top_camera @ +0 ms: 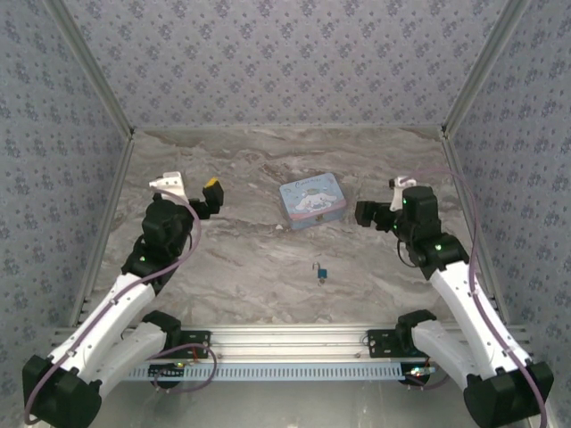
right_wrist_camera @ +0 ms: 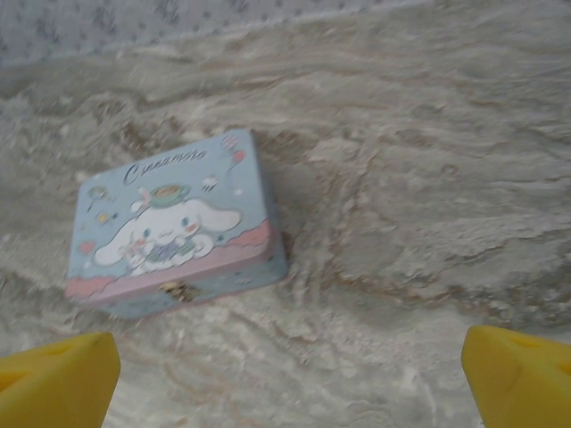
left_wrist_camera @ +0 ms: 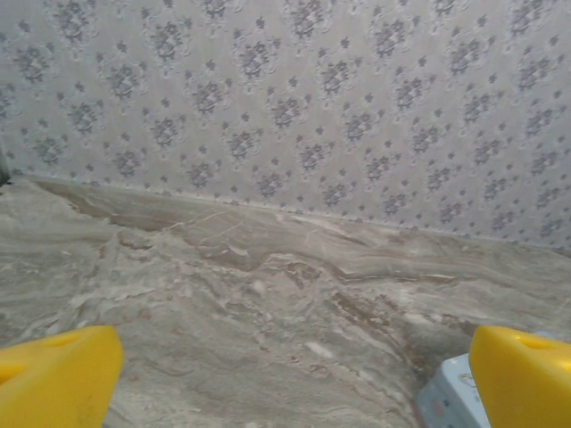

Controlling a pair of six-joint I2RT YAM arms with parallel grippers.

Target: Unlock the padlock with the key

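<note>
The tiny teal-blue padlock (top_camera: 322, 275) with its thin silvery shackle lies on the grey marble-patterned tabletop (top_camera: 241, 267), in the near middle between the two arms. The shackle sticks out at its far-left side; whether the small metal key touches the lock or is in the keyhole is too small to tell. Open tabletop surrounds the pair on every side, with a broad lane toward each arm and a narrower strip toward the near aluminium rail (top_camera: 294, 337).

Farther back, well apart from the lock, the pale blue cartoon-printed rectangular tin box (top_camera: 312, 200) rests flat with its lid down, turned slightly askew to the tabletop's edges. In the right wrist view it lies left of centre, with free marble to its right and in front.

The left claw (top_camera: 211, 198) hangs left of the tin, released, its yellow fingertips (left_wrist_camera: 58, 379) spread to both lower corners of its own view, one corner of the tin just beside the right one. The right claw (top_camera: 364, 214) hangs right of the tin, likewise spread wide, holding nothing, yellow pads (right_wrist_camera: 53, 379) at both corners.

Flower-patterned grey walls (top_camera: 285, 62) close the back and both sides, meeting the tabletop along straight edges.
</note>
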